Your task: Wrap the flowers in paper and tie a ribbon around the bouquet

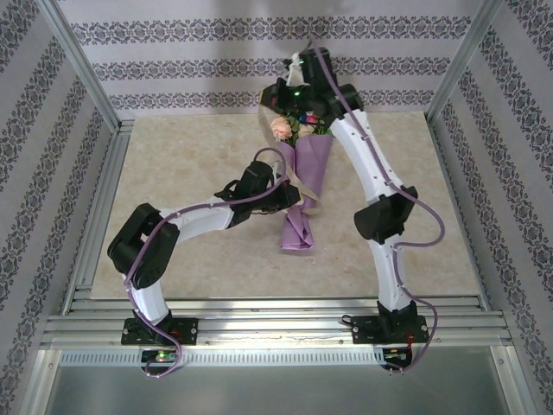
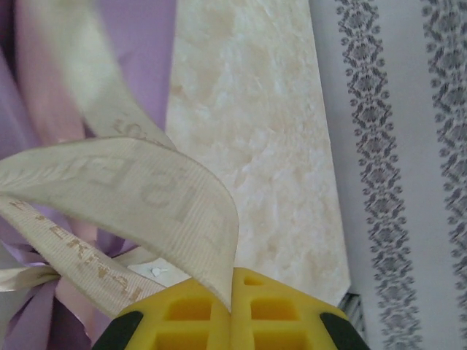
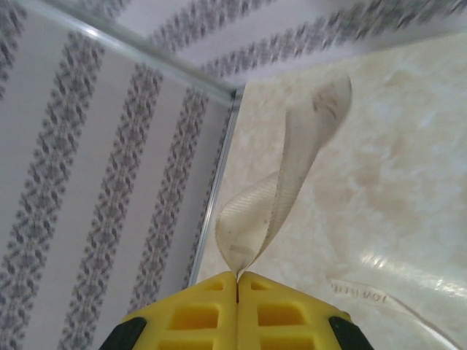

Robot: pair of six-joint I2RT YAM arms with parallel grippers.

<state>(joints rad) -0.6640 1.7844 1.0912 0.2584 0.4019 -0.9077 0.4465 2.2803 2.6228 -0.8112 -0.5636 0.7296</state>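
Observation:
The bouquet (image 1: 304,177) lies mid-table, a lilac paper (image 1: 298,232) cone with its narrow end toward me. The flowers (image 1: 282,128) stick out of its far, wide end. The cream ribbon (image 2: 131,189) crosses the lilac paper (image 2: 139,44) in the left wrist view and runs into my left gripper (image 2: 232,292), which is shut on it. That left gripper (image 1: 281,192) sits beside the cone's middle. My right gripper (image 3: 237,281) is shut on another stretch of ribbon (image 3: 277,197), which loops upward. The right gripper (image 1: 292,71) hangs raised over the blooms near the back wall.
The marble-look tabletop (image 1: 190,156) is bounded by aluminium rails (image 1: 95,207) and patterned walls (image 1: 173,69) on three sides. The right arm's elbow (image 1: 384,216) stands to the right of the bouquet.

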